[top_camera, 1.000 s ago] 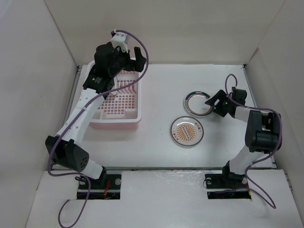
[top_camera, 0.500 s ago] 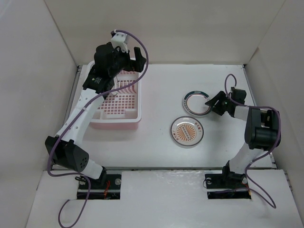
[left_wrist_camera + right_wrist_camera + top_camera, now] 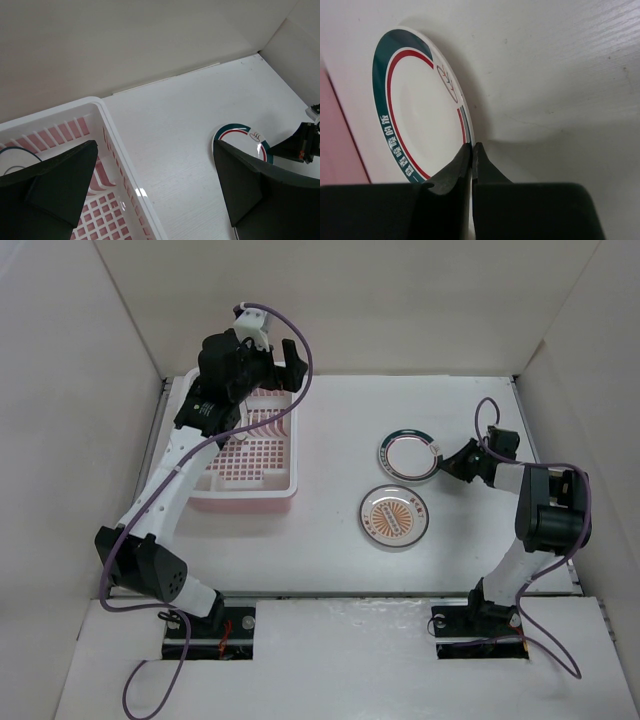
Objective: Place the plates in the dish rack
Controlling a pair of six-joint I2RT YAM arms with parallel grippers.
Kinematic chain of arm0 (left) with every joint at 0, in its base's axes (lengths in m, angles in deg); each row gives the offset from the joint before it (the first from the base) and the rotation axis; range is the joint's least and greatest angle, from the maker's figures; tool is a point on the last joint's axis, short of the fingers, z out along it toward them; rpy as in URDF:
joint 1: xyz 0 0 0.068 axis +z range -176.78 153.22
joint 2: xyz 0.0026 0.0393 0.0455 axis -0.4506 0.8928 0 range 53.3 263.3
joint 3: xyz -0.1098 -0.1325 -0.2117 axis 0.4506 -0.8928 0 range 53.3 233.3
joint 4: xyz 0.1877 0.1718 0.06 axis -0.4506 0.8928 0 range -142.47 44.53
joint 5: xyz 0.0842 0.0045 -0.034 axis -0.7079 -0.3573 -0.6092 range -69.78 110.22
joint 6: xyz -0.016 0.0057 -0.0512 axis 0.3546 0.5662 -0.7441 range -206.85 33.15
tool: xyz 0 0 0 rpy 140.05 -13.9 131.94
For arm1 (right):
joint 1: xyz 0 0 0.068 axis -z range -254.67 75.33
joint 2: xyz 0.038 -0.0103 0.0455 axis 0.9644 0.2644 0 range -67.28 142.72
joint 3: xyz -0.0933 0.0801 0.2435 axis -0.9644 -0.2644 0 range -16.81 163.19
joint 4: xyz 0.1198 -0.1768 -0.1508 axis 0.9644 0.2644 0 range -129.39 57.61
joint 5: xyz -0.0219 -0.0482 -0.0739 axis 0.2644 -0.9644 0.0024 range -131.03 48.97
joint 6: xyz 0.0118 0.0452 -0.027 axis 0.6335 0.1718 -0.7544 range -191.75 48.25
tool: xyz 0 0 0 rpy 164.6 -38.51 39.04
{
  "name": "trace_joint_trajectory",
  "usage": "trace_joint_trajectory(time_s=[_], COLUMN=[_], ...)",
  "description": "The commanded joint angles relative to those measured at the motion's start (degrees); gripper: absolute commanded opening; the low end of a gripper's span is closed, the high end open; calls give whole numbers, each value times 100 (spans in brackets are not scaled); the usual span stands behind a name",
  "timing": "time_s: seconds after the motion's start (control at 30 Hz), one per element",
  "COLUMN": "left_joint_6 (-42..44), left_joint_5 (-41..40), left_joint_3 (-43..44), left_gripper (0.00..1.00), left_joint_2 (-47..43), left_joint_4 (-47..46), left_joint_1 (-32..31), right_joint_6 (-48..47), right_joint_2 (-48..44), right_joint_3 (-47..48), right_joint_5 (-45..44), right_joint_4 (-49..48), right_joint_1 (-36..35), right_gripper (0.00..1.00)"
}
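A green-rimmed white plate [image 3: 408, 454] lies on the table right of centre. My right gripper [image 3: 452, 462] is shut on its right rim. In the right wrist view the two fingers [image 3: 472, 147] pinch the edge of that plate [image 3: 420, 115]. A plate with an orange sunburst centre [image 3: 393, 517] lies flat just in front of it. My left gripper [image 3: 264, 368] hangs open over the far right corner of the pink dish rack [image 3: 245, 495], with nothing between its fingers [image 3: 155, 150]. The rack's white rim [image 3: 120, 160] and the green-rimmed plate [image 3: 240, 137] show beneath it.
White walls close in the table on the left, back and right. The edge of a white plate [image 3: 12, 159] shows inside the rack behind my left finger. The right arm's tip [image 3: 300, 147] shows beside the green-rimmed plate.
My right gripper has closed from open onto the rim of the green-rimmed plate, which shifted slightly left. The left arm has not moved.
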Motion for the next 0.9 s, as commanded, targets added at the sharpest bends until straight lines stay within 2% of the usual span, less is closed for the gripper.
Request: trace_joint_trajectory(time_s=[0.0,0.17,0.27,0.43,0.67,0.87], left_joint_6=[78,78,78,78,78,25], left_joint_5=[16,77,226,377,394,763], left_joint_3=[-4,-4,-4,101,-21,-21], left_gripper=[100,100,100,100,100,100], left_joint_2=[-46,68,121,296,297,464], left_joint_4=[-126,-126,-126,-21,-161,-213], left_joint_1=[26,26,26,26,-27,-88], right_joint_6=[-64,59,453,1253,1509,1773], right_joint_2=[29,29,-24,-208,-542,-894], right_joint_3=[67,67,-91,-144,215,330], right_joint_5=[6,154,857,1289,1490,2009], right_joint_4=[-166,-244,-911,-1904,-1968,-2600], right_joint_1=[33,33,33,33,33,33], right_gripper=[0,0,0,0,0,0])
